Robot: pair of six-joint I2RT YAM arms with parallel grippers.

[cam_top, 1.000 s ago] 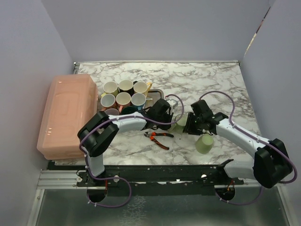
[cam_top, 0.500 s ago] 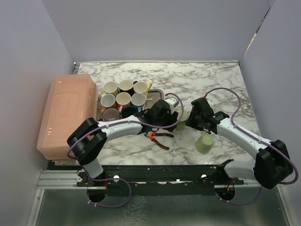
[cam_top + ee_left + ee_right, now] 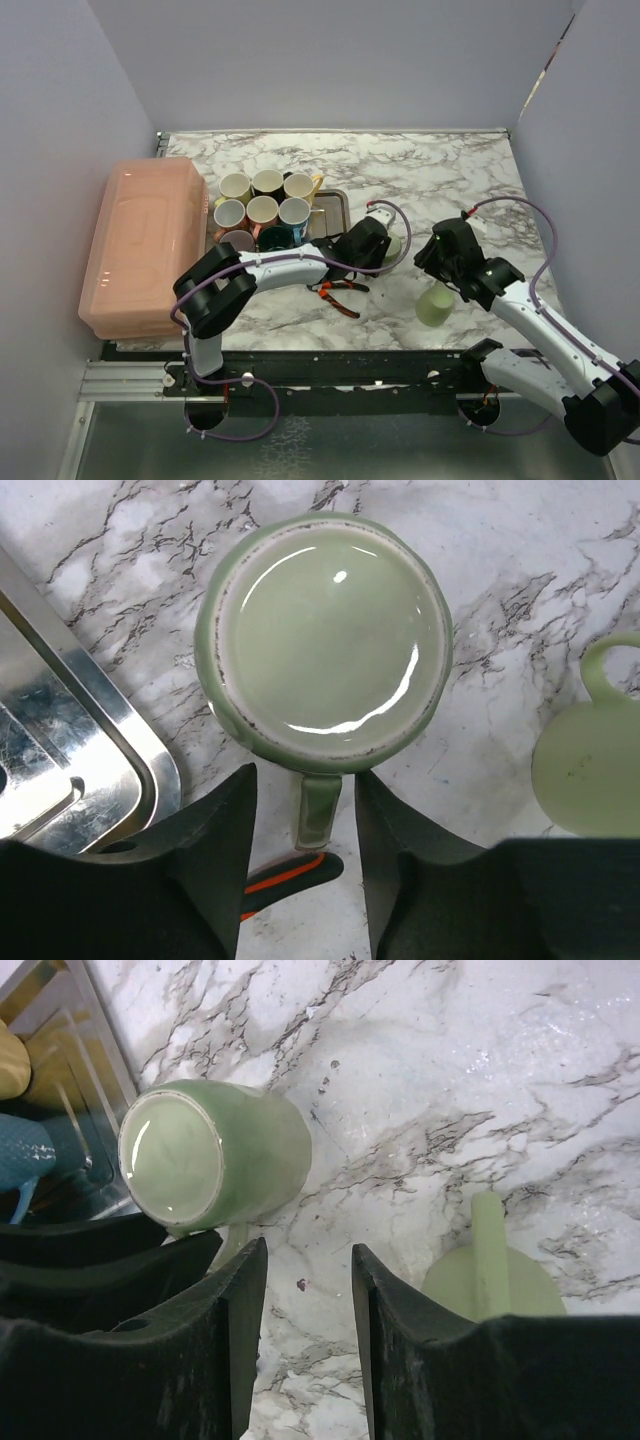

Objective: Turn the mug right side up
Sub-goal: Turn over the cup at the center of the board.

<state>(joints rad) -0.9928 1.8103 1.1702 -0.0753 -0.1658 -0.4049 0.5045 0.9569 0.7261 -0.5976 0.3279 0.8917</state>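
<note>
A glossy green mug stands upside down on the marble table, its base facing up. It also shows in the right wrist view. My left gripper is open above it. Its jaws stand either side of the mug's handle, with a gap on both sides. My right gripper is open and empty, over bare table just right of the mug.
A paler green mug stands upside down to the right. Orange-handled pliers lie near the left gripper. A metal tray holds several mugs. A pink bin stands at the left.
My right gripper has pulled back from the green mug to the right. My left gripper has moved right and now straddles the mug's handle.
</note>
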